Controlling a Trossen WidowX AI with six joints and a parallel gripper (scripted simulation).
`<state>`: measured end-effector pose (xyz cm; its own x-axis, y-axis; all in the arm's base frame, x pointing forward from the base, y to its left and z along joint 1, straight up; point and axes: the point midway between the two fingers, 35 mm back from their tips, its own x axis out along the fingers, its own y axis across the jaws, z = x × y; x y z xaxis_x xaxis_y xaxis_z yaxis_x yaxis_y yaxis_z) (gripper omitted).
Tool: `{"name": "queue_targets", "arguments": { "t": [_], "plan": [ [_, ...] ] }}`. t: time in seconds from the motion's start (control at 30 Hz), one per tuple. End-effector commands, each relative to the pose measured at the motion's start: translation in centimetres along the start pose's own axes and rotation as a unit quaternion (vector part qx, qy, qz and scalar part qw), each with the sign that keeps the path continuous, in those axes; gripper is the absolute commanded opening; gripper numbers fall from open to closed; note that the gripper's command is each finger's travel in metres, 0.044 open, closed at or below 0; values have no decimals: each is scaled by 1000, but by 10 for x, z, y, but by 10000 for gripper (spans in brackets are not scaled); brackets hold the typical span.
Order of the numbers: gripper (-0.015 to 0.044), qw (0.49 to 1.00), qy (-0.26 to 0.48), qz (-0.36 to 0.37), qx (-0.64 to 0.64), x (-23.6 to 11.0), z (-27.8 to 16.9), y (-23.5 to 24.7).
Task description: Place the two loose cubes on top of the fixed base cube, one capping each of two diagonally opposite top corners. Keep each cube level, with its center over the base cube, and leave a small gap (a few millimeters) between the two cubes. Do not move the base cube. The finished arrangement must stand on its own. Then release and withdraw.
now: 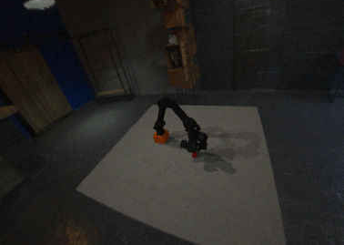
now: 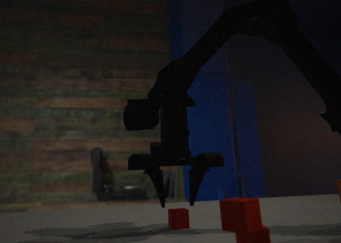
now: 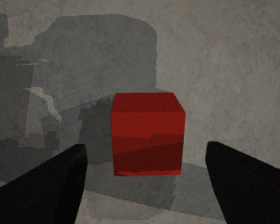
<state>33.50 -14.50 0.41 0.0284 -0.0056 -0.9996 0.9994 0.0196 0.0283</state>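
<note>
A loose red cube [image 2: 179, 219] [image 3: 148, 140] [image 1: 195, 155] lies flat on the light mat. My gripper [image 2: 178, 206] [image 3: 147, 152] is open and points down above this cube, with nothing between the fingers; in the wrist view the cube shows between the two fingertips, with room on both sides. At the lower right of the exterior view, another red cube [image 2: 240, 214] rests on top of the red base cube [image 2: 253, 236], offset to the left and overhanging it. It looks level. This pair is hidden behind the arm in the top view.
The arm's foot stands at an orange block [image 1: 161, 137] on the light mat [image 1: 150, 191]. The stacked pair is to the right of the gripper in the exterior view. Shelves and wooden boxes [image 1: 177, 55] stand in the background. Arm shadows fall across the mat.
</note>
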Motion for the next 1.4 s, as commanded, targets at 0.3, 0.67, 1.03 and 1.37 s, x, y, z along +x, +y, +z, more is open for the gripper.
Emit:
{"name": "queue_targets", "arguments": {
  "t": [0.3,0.67,1.03,1.37],
  "plan": [
    [265,1000,-1,0,2,21,0,-1],
    [105,1000,-1,0,2,22,0,-1],
    [105,1000,-1,0,2,-7,2,3],
    [105,1000,-1,0,2,-38,2,4]
  ]
}}
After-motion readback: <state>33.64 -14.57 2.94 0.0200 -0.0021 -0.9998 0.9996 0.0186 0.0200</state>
